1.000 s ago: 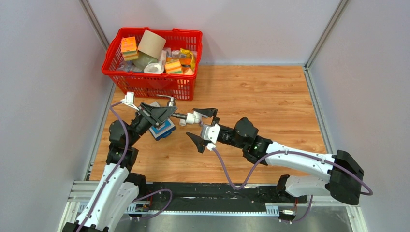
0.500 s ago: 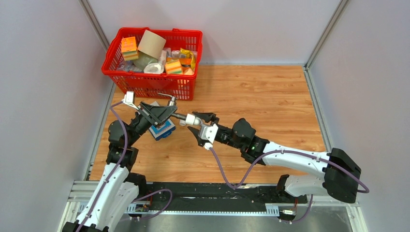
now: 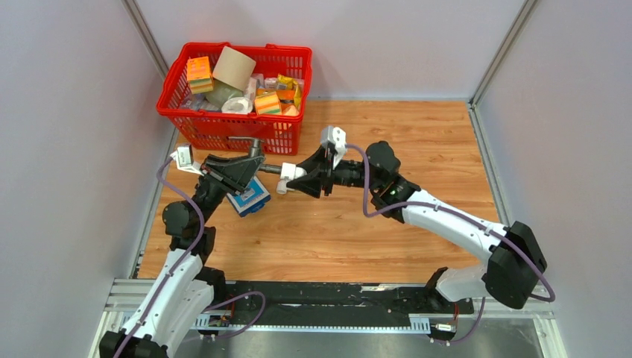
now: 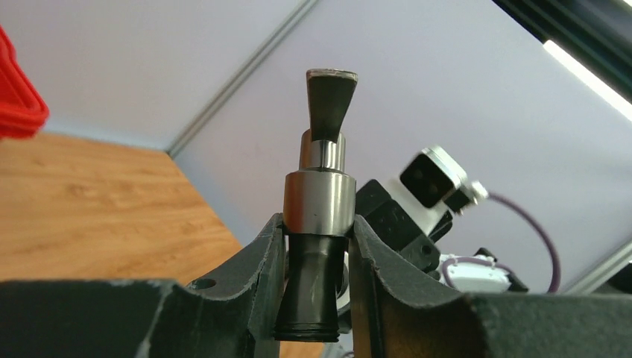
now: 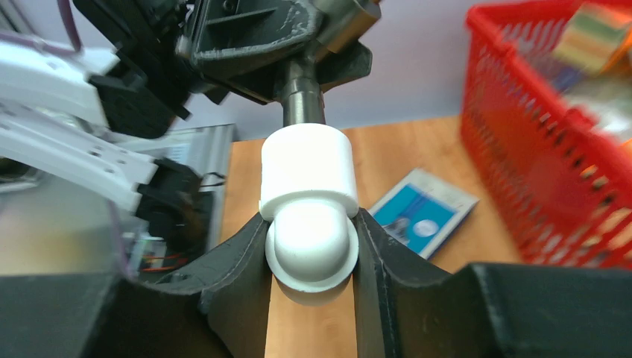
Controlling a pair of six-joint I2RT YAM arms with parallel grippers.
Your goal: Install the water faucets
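Over the table (image 3: 417,149), right hand (image 3: 296,177) horizontal.

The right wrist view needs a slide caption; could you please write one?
Right hand gripping the white elbow fitting on the stem of the dark faucet held by the left hand.
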